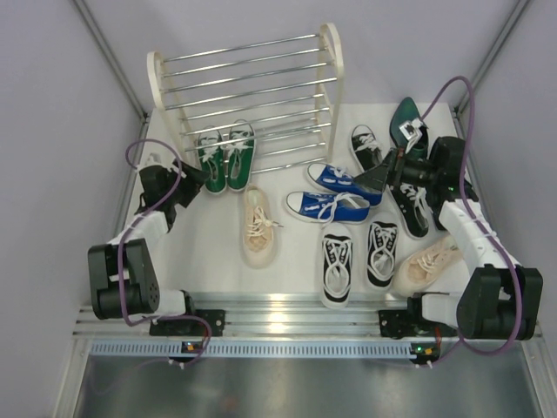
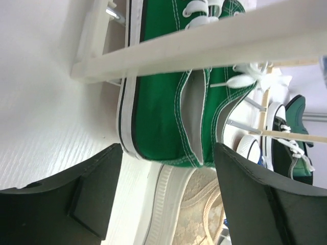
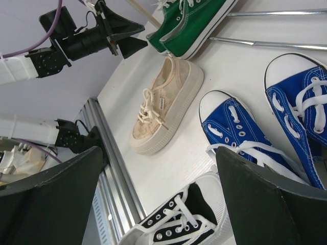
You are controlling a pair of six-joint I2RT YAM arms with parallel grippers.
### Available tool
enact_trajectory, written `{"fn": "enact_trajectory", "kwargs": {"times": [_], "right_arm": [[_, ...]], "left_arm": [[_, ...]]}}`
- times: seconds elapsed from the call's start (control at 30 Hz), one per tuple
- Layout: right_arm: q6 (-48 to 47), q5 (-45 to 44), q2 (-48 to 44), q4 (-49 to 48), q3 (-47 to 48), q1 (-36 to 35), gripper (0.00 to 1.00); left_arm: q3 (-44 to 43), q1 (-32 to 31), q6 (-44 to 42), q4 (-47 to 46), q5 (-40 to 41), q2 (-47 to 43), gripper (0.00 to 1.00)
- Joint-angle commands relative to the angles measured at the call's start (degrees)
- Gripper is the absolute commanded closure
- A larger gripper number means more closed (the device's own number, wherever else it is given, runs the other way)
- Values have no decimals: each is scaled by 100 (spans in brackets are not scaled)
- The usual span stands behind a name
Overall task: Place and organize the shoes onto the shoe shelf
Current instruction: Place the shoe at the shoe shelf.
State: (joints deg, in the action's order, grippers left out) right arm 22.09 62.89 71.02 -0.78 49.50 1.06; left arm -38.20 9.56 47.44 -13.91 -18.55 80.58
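The shoe shelf stands at the back, chrome rods between cream side panels. Two green sneakers rest on its lowest rods, heels toward me. My left gripper is open at the left green sneaker's heel, and the heel sits just ahead of the fingertips with nothing held. A beige shoe lies below it. My right gripper hangs open and empty over the blue shoes and a black-and-white shoe.
More black-and-white shoes and a second beige shoe lie front right. Another black-and-white shoe and a dark green dress shoe sit back right. The shelf's cream panel crosses close above the left fingers.
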Motion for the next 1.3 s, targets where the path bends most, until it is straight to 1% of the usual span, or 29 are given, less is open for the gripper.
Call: {"fn": "enact_trajectory", "kwargs": {"times": [0.0, 0.03, 0.13, 0.2, 0.23, 0.27, 0.37, 0.4, 0.53, 0.63, 0.8, 0.93, 1.17, 1.27], "right_arm": [[-169, 144, -221, -107, 34, 87, 7], [-178, 136, -221, -81, 43, 87, 7], [-187, 135, -221, -81, 25, 96, 7], [-178, 118, -203, -81, 25, 87, 7], [-178, 118, -194, -81, 25, 87, 7], [-187, 109, -186, -89, 25, 87, 7], [-178, 118, -142, -98, 51, 96, 7], [-170, 100, -133, -107, 69, 87, 7], [-108, 92, -98, -168, 95, 87, 7], [-99, 91, -71, -186, 122, 87, 7], [-82, 65, -80, -186, 157, 87, 7], [-73, 48, -115, -186, 139, 87, 7], [-82, 47, -133, -169, 122, 87, 7], [-108, 39, -124, -151, 122, 87, 7]], "left_arm": [[154, 19, -305, 134, -105, -463, 23], [198, 19, -314, 143, -166, -542, 25], [444, 19, -323, 178, -351, -894, 41], [628, 11, -314, 274, -413, -1122, 58], [690, 11, -314, 310, -448, -1193, 64], [743, 2, -314, 328, -474, -1315, 75], [928, -51, -323, 433, -483, -1404, 90], [963, -68, -323, 477, -466, -1413, 100], [1025, -209, -297, 468, -396, -1220, 100], [876, -393, -288, 468, -229, -895, 100], [620, -596, -165, 433, 307, -262, 100], [577, -596, 63, 12, 378, 202, 100], [173, -587, 178, -208, 448, 749, 94], [40, -587, 195, -208, 545, 802, 87]]}}
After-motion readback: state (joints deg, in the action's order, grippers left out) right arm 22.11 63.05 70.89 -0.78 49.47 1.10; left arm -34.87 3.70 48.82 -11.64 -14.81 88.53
